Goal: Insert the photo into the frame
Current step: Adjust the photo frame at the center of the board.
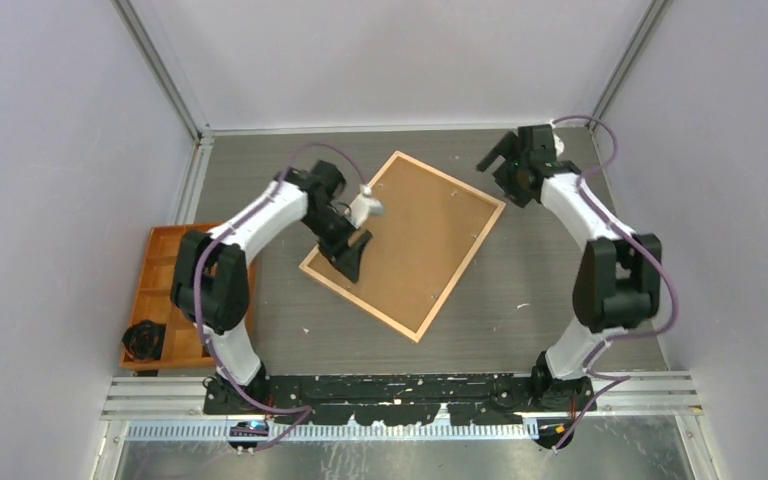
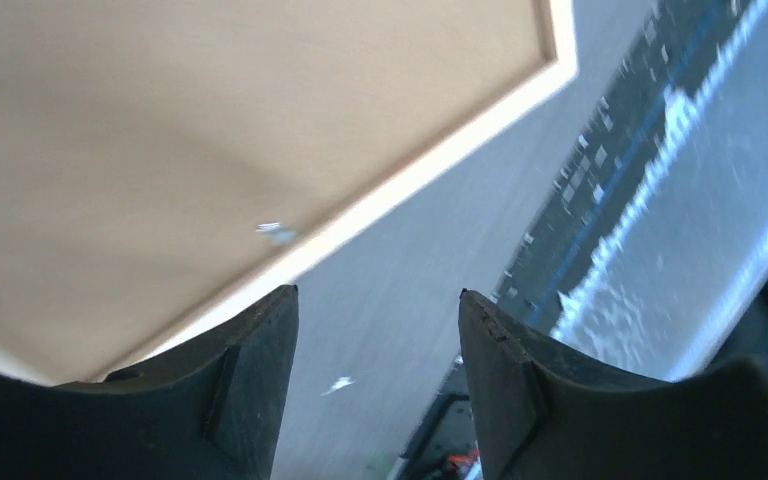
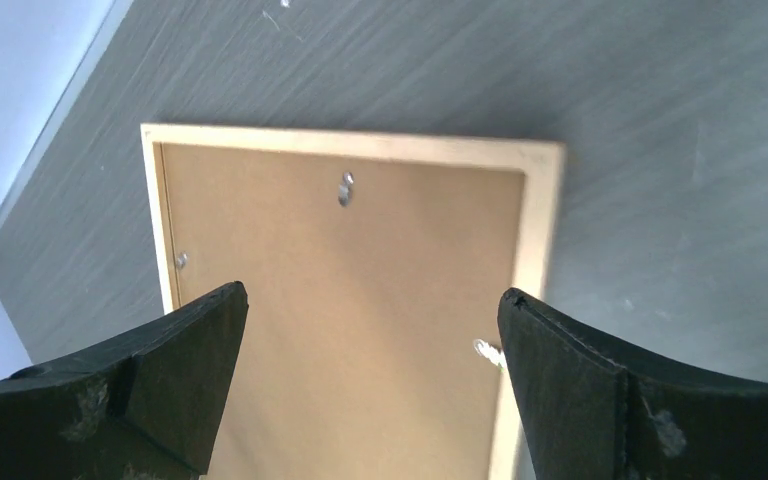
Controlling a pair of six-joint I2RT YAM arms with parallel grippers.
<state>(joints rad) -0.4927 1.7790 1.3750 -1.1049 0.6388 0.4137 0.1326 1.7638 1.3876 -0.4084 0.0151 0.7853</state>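
Observation:
The frame (image 1: 461, 273), thin light wood strips, lies flat and turned at an angle mid-table, with the brown backing board (image 1: 420, 240) filling it. The photo is out of view. My left gripper (image 1: 350, 268) is open and empty, low over the frame's near-left edge. In the left wrist view the wood strip (image 2: 440, 165) and board (image 2: 210, 130) lie beyond the gripper (image 2: 378, 295). My right gripper (image 1: 495, 165) is open and empty, raised beyond the frame's far-right corner. The right wrist view shows the frame (image 3: 360, 143) and board (image 3: 360, 300) behind the gripper (image 3: 372, 295).
Small metal tabs (image 3: 345, 188) sit along the board's edges. An orange compartment tray (image 1: 140, 295) stands at the left table edge with a black object (image 1: 145, 340) in its near corner. Enclosure walls ring the table. A metal rail (image 1: 410, 385) runs along the near edge.

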